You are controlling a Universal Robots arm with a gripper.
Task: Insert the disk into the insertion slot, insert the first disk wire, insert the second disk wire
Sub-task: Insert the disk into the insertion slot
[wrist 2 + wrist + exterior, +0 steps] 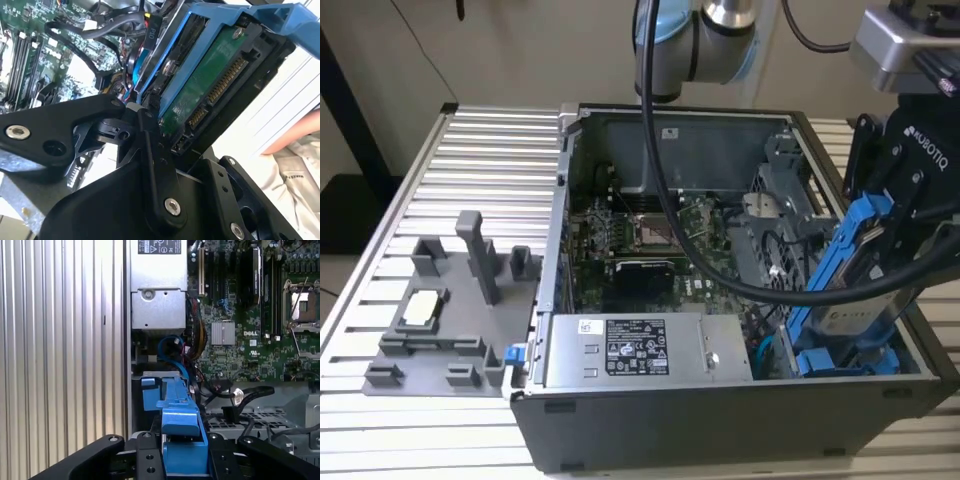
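1. In the exterior view, the black two-finger gripper [880,230] is clamped on the disk [848,315], a silver-grey hard drive with a pale label in a bright blue plastic carrier frame. The disk is steeply tilted. Its upper end is between the fingers, and its lower end reaches down into the open grey computer case [720,425] at the near corner on the exterior view's right. It is just above a second blue-framed drive [845,362] lying there. A silver power-supply box [625,350] sits to the exterior view's left of both drives, with the green motherboard [650,235] behind it. The case stands on a ribbed aluminium table [470,150], and a grey fixture plate with upright posts [450,320] lies at its left.

2. In the second wrist view, the black fingers [152,165] press on the disk's end. The green circuit-board underside and its row of gold connector contacts face the camera. Black cables [100,30] run over the motherboard behind.

3. In the first wrist view, the disk is edge-on, its blue carrier pinched between the two fingers. Beyond it lie the power-supply box, the motherboard and a perforated grey metal sheet [270,415].
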